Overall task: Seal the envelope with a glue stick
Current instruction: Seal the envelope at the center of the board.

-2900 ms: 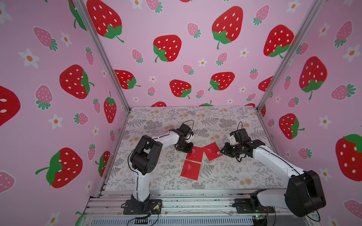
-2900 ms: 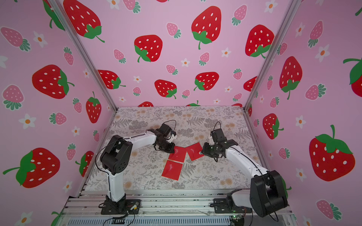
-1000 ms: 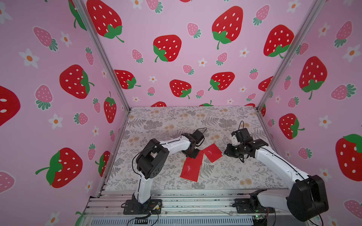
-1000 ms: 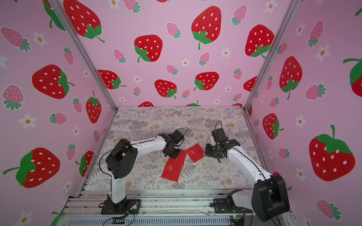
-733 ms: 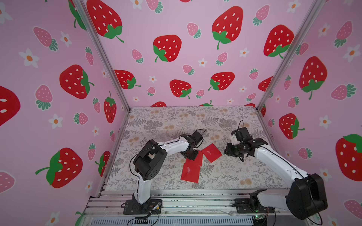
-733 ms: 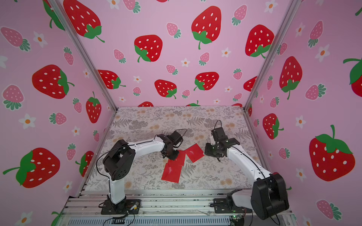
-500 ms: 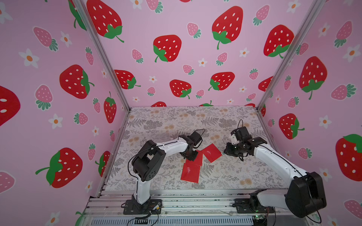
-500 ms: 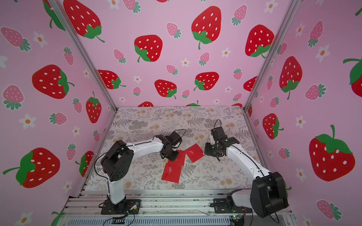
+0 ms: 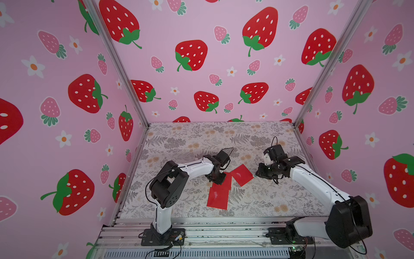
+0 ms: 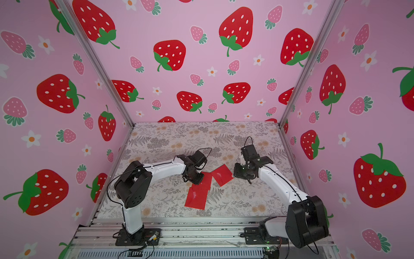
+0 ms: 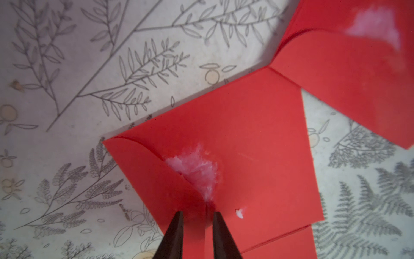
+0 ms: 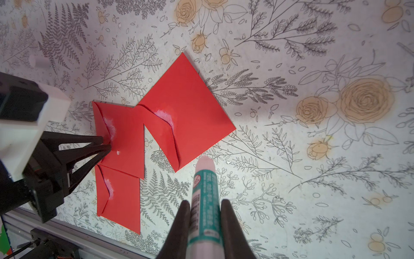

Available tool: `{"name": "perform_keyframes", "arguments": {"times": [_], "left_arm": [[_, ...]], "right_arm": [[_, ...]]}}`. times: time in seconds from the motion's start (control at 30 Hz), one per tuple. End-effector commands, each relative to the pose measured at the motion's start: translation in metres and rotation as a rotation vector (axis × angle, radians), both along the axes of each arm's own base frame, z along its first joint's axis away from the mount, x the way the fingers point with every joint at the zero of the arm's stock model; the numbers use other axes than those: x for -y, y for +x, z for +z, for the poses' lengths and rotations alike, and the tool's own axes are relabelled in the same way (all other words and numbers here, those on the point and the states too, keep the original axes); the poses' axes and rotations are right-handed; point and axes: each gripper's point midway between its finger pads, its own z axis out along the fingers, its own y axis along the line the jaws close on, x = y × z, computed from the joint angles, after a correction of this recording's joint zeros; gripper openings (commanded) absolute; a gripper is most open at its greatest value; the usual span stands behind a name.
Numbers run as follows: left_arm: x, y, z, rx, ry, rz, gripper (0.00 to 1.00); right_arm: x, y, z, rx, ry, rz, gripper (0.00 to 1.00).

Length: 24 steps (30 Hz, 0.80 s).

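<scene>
On the floral table cover (image 9: 190, 139), three red envelopes are lying in a loose chain, each touching the next. My left pincer (image 11: 198, 215) is pointing down at the middle red envelope (image 11: 246, 145). Its two fingertips are standing a narrow gap apart, right at the tip of the folded-over flap (image 11: 152, 179), and they are clamping nothing that I can see. A white glue smear (image 11: 197, 168) is showing on the envelope body just past the flap's curved edge. That envelope is overlapping the nearest red envelope (image 12: 121, 201) and meeting the third red envelope (image 12: 186, 107) at a corner. My right pincer (image 12: 205, 201) is pinching the glue stick (image 12: 203, 179) across its teal label band, jaws pressing on both sides. The cap is off and the pale tip is sitting just beside the third envelope's edge; whether it is touching, I cannot tell. Both top views are showing the two pincers low over the cover, the left at the middle envelope, the right beside the third. The stick is too small to make out there.
</scene>
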Motion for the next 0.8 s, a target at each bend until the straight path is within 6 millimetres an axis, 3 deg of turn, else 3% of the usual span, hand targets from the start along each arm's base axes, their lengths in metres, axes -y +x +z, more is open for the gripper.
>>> {"name": "perform_keyframes", "arguments": {"times": [0.0, 0.47, 0.77], "left_arm": [[0.0, -0.001, 0.01, 0.001, -0.045, 0.02, 0.24], [-0.003, 0.005, 0.016, -0.002, -0.093, 0.052, 0.21], [-0.013, -0.003, -0.01, -0.045, -0.031, 0.051, 0.19]], "right_arm": [[0.0, -0.001, 0.004, -0.015, 0.008, 0.001, 0.0], [-0.002, -0.003, 0.003, -0.023, 0.017, 0.002, 0.0], [-0.001, -0.004, 0.001, -0.033, 0.013, 0.001, 0.0]]}}
